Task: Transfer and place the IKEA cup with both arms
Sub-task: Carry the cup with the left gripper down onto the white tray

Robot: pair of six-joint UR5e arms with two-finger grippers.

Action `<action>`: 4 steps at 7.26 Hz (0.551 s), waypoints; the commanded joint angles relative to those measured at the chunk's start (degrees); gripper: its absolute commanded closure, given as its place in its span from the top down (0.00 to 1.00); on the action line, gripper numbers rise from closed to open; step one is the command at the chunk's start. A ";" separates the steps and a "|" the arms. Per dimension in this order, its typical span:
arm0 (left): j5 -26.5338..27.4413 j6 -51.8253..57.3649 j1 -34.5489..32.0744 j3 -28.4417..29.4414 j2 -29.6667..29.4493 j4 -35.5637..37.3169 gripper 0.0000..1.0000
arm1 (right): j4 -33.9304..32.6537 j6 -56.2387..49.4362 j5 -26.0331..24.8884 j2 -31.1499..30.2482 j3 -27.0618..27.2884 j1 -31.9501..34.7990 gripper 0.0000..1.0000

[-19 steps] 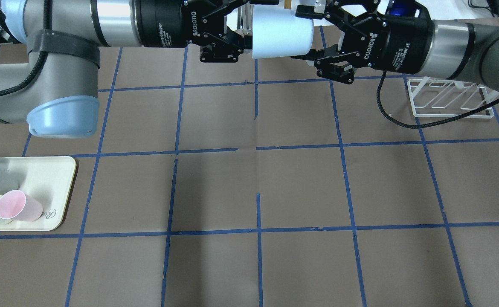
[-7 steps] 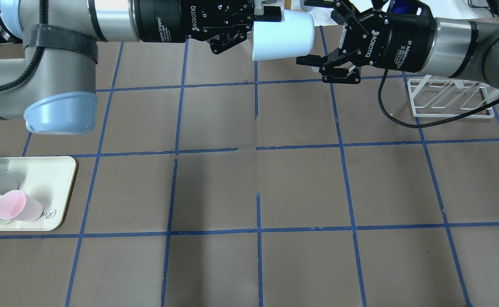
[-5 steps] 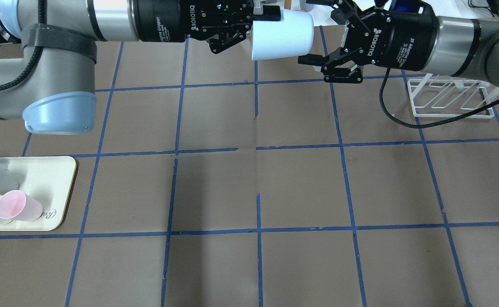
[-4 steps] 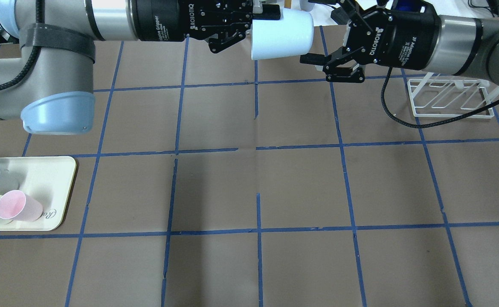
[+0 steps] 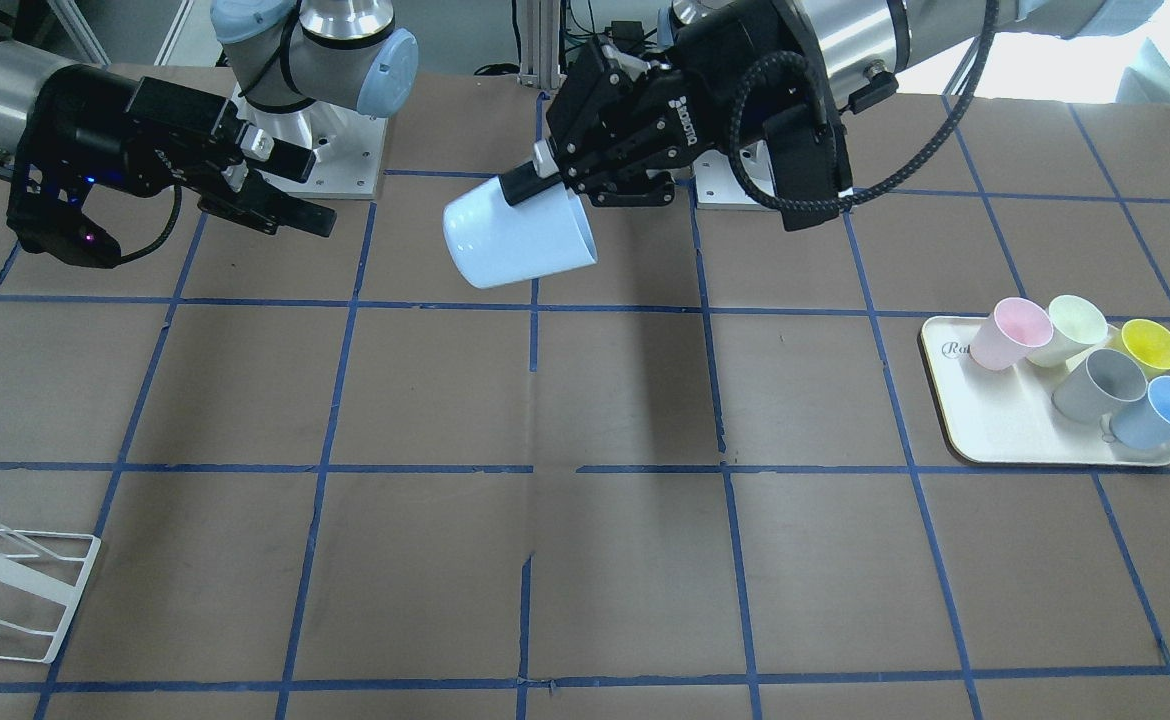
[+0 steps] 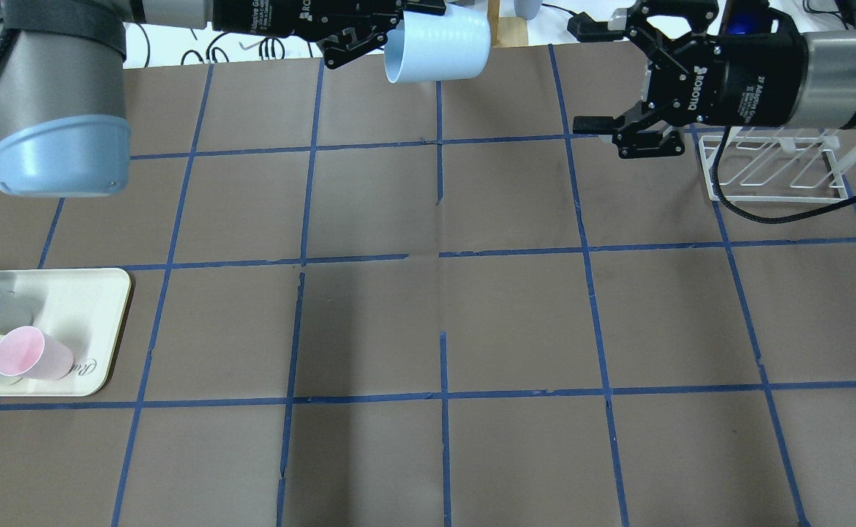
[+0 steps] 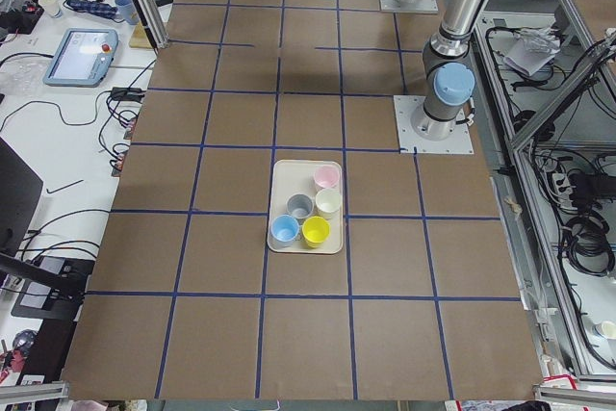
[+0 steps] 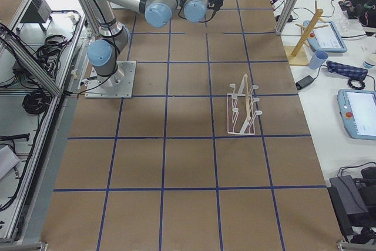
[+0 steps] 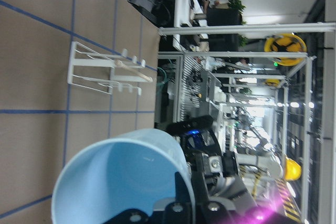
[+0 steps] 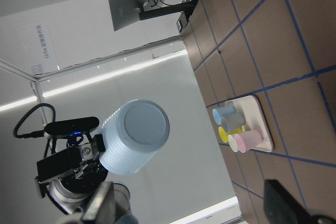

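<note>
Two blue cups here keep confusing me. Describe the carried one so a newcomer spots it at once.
Above the middle of the brown blue-gridded table, the fingers of the left gripper pinch the rim of a pale light-blue tapered plastic cup, held sideways in mid-air. Its blue twin cup sits on the cream tray among other pastel cups; this one alone is in the air.

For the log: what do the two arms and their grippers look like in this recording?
The left arm and right arm are silver-grey tubes with pale blue round joint caps. The left gripper and right gripper are black and two-fingered, with open linkages and white ROBOTIQ lettering. A black braided cable runs to each wrist; a black strap binds it to the left arm.
</note>
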 commanded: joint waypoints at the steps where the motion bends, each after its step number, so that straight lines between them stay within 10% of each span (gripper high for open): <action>1: 20.05 1.89 0.02 1.34 -0.39 -7.79 0.00 | -11.93 6.96 -16.45 -0.27 -0.04 -1.16 1.00; 4: 52.73 20.91 0.28 1.52 0.66 -24.72 0.00 | -26.24 20.63 -41.35 -1.32 0.23 0.06 1.00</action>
